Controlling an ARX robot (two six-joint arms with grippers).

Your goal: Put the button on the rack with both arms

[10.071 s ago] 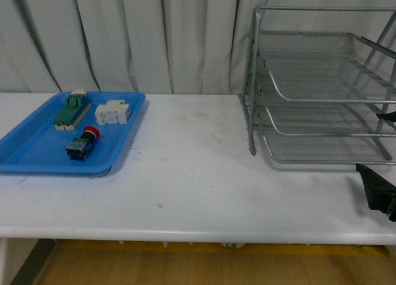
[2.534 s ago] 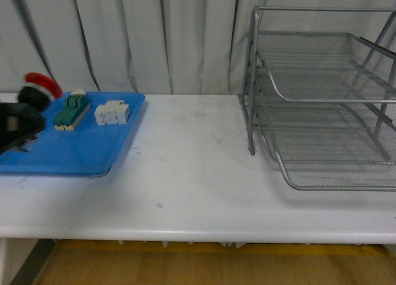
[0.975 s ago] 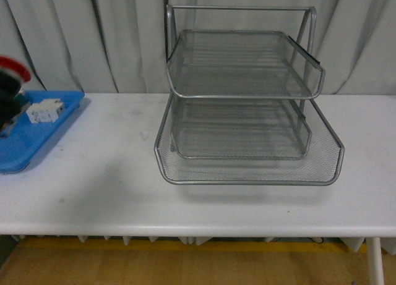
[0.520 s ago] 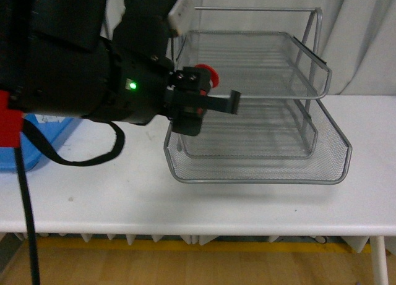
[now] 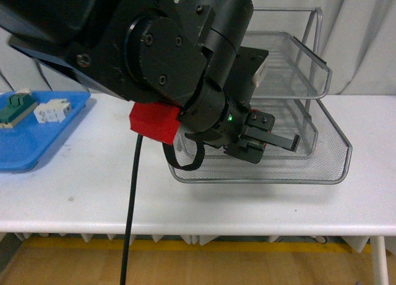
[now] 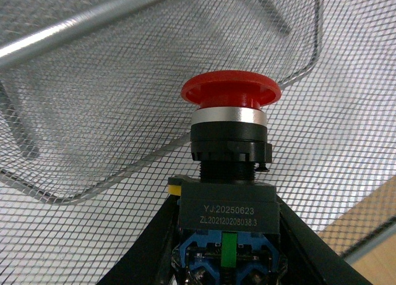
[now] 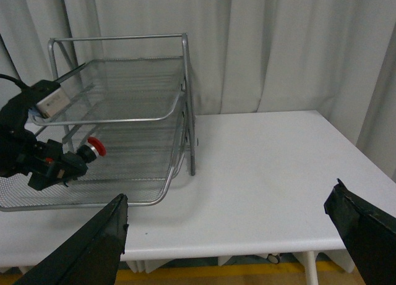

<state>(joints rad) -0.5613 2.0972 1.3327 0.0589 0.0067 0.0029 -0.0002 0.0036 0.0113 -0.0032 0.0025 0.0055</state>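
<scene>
You're gripping the button point(image 6: 229, 146) by its blocky body, left gripper point(image 6: 226, 248) clenched on it, hovering over the rack's point(image 5: 291, 181) bottom tier. It's looking light and rigid with a slick cap, so grip the body. Right gripper point(image 7: 229, 195) is gaping, empty.

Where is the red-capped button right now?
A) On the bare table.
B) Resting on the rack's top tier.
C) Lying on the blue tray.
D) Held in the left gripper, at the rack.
D: the left gripper is clamped on the button, with the mesh of the rack right behind it.
</scene>
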